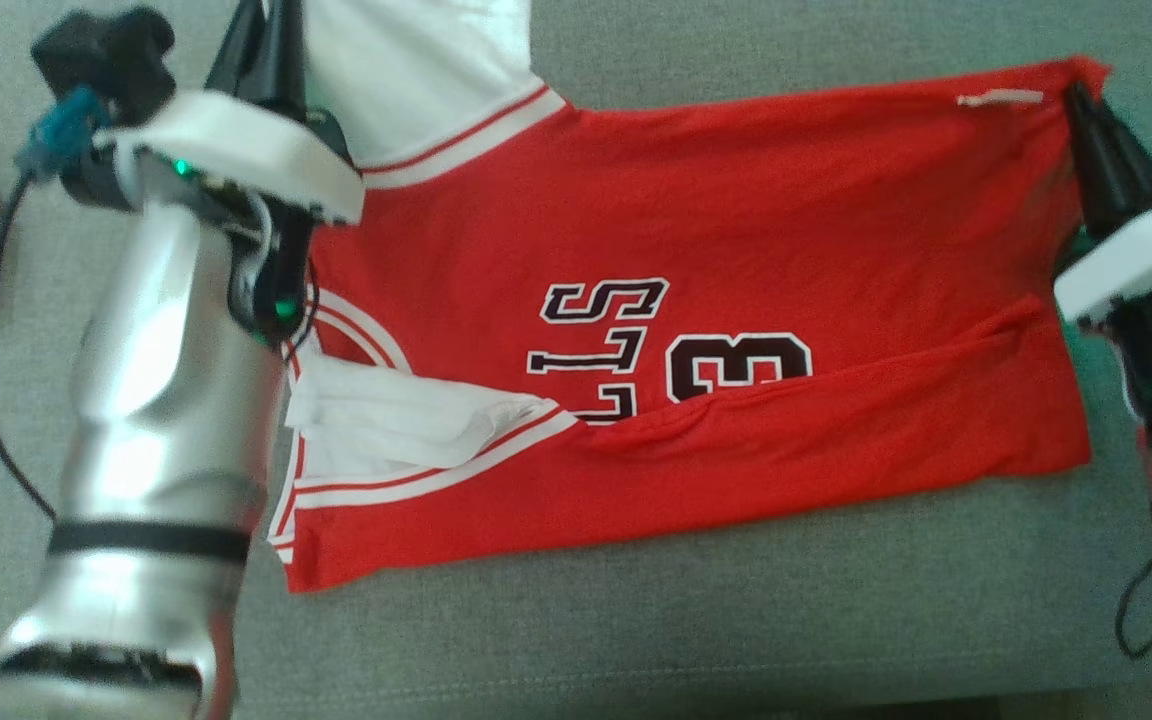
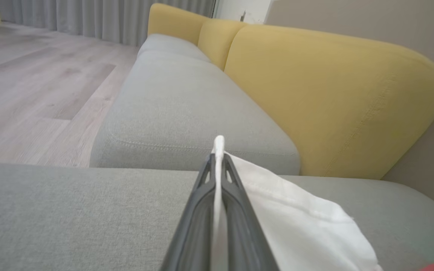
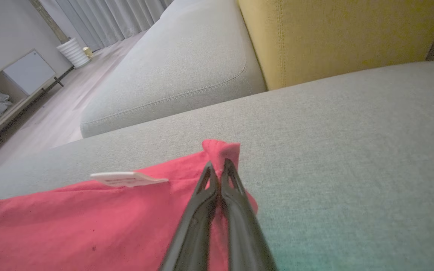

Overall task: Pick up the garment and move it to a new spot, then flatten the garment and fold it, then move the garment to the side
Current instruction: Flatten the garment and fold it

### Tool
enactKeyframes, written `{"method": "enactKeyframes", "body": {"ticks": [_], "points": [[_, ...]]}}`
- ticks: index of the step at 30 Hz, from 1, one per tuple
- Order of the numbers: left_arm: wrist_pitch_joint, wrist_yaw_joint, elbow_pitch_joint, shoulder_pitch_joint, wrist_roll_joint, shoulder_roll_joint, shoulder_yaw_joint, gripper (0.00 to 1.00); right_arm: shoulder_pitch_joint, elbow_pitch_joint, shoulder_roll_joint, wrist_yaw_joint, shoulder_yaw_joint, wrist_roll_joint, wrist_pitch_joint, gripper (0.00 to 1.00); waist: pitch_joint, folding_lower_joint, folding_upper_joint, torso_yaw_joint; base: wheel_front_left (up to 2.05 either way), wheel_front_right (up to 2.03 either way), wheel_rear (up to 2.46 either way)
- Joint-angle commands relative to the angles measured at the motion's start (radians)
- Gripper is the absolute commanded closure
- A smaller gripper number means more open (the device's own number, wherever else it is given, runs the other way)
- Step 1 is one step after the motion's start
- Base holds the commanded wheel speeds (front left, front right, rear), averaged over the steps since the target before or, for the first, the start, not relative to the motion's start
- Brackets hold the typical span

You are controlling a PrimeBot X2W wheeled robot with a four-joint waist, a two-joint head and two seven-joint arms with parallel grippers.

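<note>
Head view | jersey (image 1: pixel 716 300) spread on sofa seat (image 1: pixel 636 640), long axis left–right — neck (image 1: pixel 356 335) left, hem (image 1: pixel 1061 330) right | left gripper (image 2: pixel 219 158) clamped on white sleeve (image 2: pixel 296 218) | right gripper (image 3: pixel 219 165) pinching far hem corner (image 3: pixel 220 148)

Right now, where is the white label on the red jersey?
Head view: the label lies on the jersey at its far right corner, just left of the right gripper pinching it.
</note>
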Motion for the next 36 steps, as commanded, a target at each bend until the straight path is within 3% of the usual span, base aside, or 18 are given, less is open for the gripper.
{"method": "enactKeyframes", "body": {"ticks": [1,7,13,20,22,23,24,25,26,27,36], "points": [[-0.012,0.002,-0.047,0.004,0.009,0.036,0.033,1.00,0.016,-0.042,-0.009,0.007,0.003,0.012,0.005,1.00,-0.007,0.0000,0.0000,0.001,0.00,0.00,0.00],[-0.012,0.007,-0.280,0.221,0.028,0.059,0.038,1.00,0.141,-0.125,0.028,0.007,-0.035,0.096,0.022,1.00,-0.033,0.0000,0.0000,-0.007,0.00,0.00,0.00],[0.020,0.045,-0.477,0.478,0.007,0.075,0.047,1.00,0.255,-0.167,0.075,0.007,-0.070,0.135,0.024,1.00,-0.043,0.0000,0.0000,-0.017,0.00,0.00,0.00],[0.094,0.077,-0.566,0.692,-0.036,0.067,0.039,1.00,0.325,-0.175,0.100,0.007,-0.066,0.107,0.005,1.00,-0.040,0.0000,0.0000,-0.019,0.00,0.00,0.00],[0.105,0.078,-0.556,0.716,-0.046,0.064,0.034,1.00,0.338,-0.168,0.100,0.007,-0.067,0.086,-0.001,0.55,-0.040,0.0000,0.0000,-0.018,0.00,0.00,0.00],[0.111,0.078,-0.549,0.725,-0.050,0.062,0.031,1.00,0.346,-0.164,0.102,0.007,-0.069,0.078,-0.004,0.41,-0.040,0.0000,0.0000,-0.018,0.00,0.00,0.00],[0.116,0.078,-0.540,0.731,-0.055,0.060,0.029,1.00,0.354,-0.162,0.105,0.007,-0.071,0.073,-0.007,0.07,-0.041,0.0000,0.0000,-0.017,0.00,0.00,0.00],[0.121,0.080,-0.528,0.735,-0.057,0.059,0.028,0.64,0.362,-0.162,0.107,0.007,-0.072,0.069,-0.011,0.00,-0.043,0.0000,0.0000,-0.016,0.00,0.00,0.00],[0.127,0.079,-0.516,0.739,-0.058,0.060,0.024,0.07,0.373,-0.162,0.110,0.007,-0.072,0.064,-0.014,0.00,-0.045,0.0000,0.0000,-0.016,0.00,0.00,0.00],[0.131,0.076,-0.506,0.742,-0.061,0.060,0.020,0.00,0.386,-0.163,0.112,0.007,-0.074,0.056,-0.017,0.00,-0.047,0.0000,0.0000,-0.015,0.00,0.00,0.00],[0.072,0.114,-0.503,0.791,-0.021,0.076,0.020,0.00,0.493,-0.297,0.134,0.007,-0.084,-0.089,-0.124,0.00,-0.096,0.0000,0.0000,-0.016,0.00,0.00,0.00]]}}
